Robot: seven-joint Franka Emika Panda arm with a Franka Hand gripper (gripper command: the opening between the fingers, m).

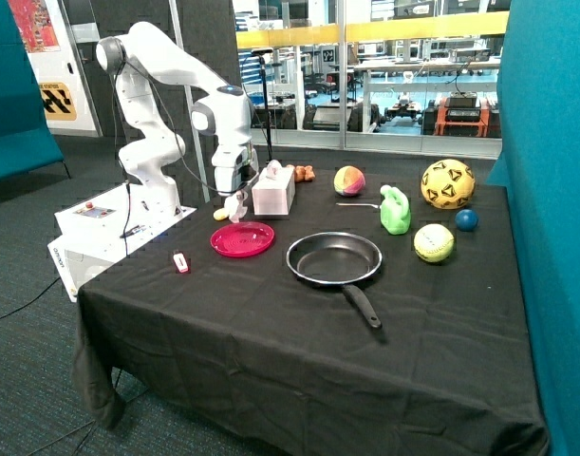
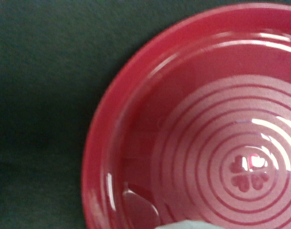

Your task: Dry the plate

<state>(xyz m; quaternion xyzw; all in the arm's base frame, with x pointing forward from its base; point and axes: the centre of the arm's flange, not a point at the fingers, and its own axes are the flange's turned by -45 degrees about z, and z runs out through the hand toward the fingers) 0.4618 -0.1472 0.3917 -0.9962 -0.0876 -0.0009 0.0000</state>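
1. Outside view: no writing reads clearly here; a yellow-and-black sign hangs on the far wall, its text too small to make out.
2. The gripper (image 1: 234, 205) hangs low over the black-clothed table (image 1: 271, 332), between the tissue box (image 1: 273, 192) and the plate (image 1: 242, 239), with a pale wad of tissue (image 1: 232, 209) at its tip. How wide the pincer stands I cannot tell; the wad hides it.
3. The plate lies flat on the cloth, just at 9 o'clock of the frying pan (image 1: 334, 258), apart from it. A small red-and-white object (image 1: 180, 262) sits at 8 o'clock of the plate.
4. Beyond the pan: a green jug (image 1: 395, 210), a yellow-green ball (image 1: 434, 242), a yellow-black ball (image 1: 447, 183), a small blue ball (image 1: 467, 219), a multicoloured ball (image 1: 349, 180).
5. Wrist view: the plate (image 2: 193, 133) fills the right part of the frame, with raised rings and a four-lobed emblem at centre. A clear droplet (image 2: 138, 205) sits inside the rim, and a scrap of white tissue (image 2: 188, 224) shows at the frame's edge. No lettering is visible.
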